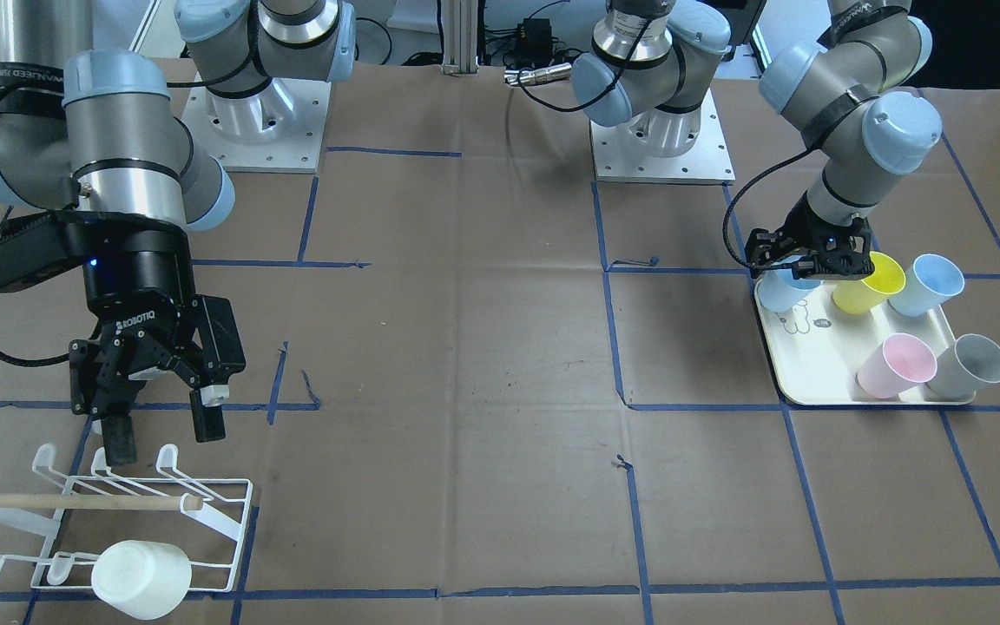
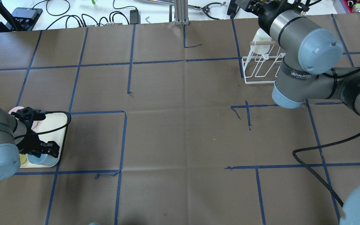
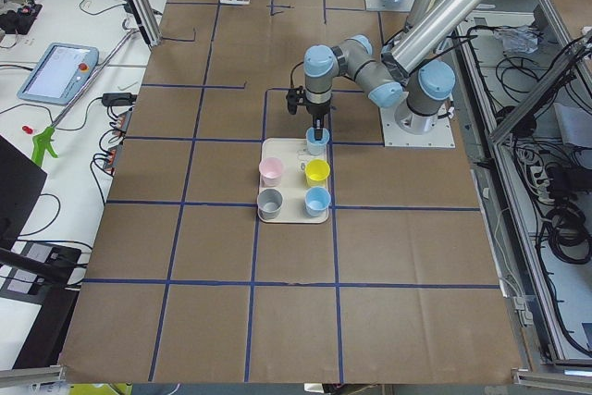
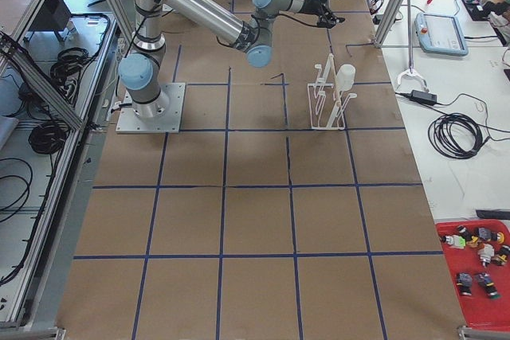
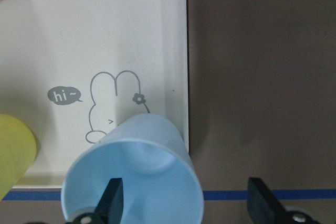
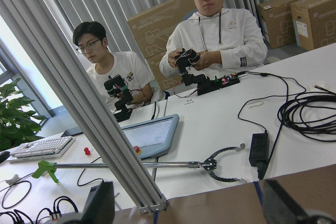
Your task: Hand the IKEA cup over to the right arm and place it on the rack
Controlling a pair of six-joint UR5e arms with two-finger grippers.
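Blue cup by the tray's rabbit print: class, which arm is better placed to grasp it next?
Left. The left gripper straddles the blue cup's rim on the tray; the right gripper hangs open by the distant rack.

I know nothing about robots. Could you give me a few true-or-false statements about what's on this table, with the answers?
1. A white cup sits on the rack. True.
2. The right gripper is holding a cup. False: it hangs open and empty above the rack.
3. The tray carries five cups. True.
4. The left gripper is far from any cup. False: its open fingers straddle the wall of a light blue cup on the tray.
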